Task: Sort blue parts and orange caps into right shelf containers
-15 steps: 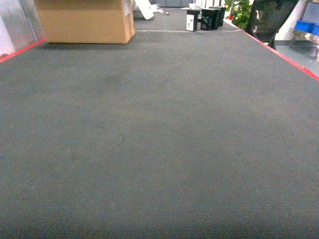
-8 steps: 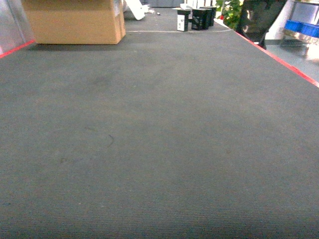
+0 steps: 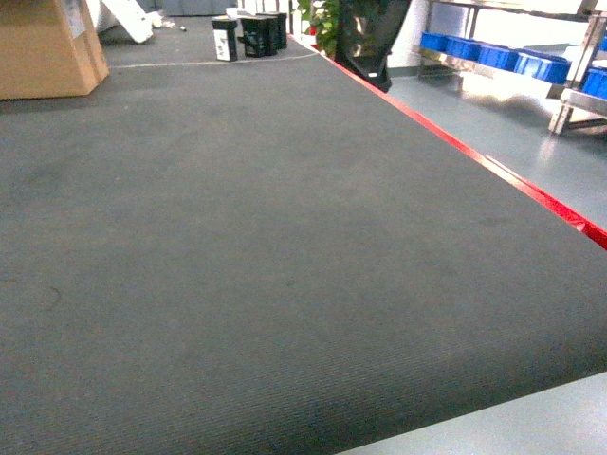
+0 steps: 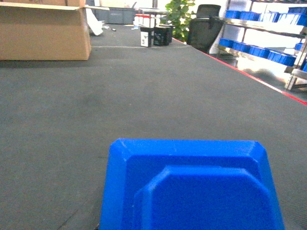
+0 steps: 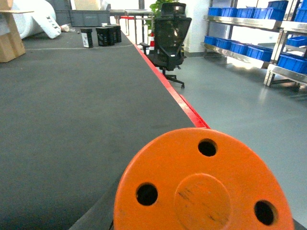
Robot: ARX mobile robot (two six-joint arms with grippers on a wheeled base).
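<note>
Carrying both loads to the shelf looks like the step in hand, and doing it well means keeping the arms steady while the base swings toward the far right, where the blue crates (image 3: 542, 64) sit in a row on the metal shelf (image 3: 474, 66) beyond the red edge strip (image 3: 474, 152) of the dark carpet (image 3: 237, 265).

A blue part (image 4: 192, 187) fills the lower middle of the left wrist view, so close under that camera that it is presumably held by the left claw; that claw is clamped, most likely on the part. An orange cap (image 5: 204, 184) with three small holes fills the lower right wrist view in the same way, and the right claw is unseen.

Both pieces are well apart from the crates, with grey floor (image 5: 240, 96) between. An office chair (image 5: 169, 36) stands near the carpet's right edge and should be passed wide.
</note>
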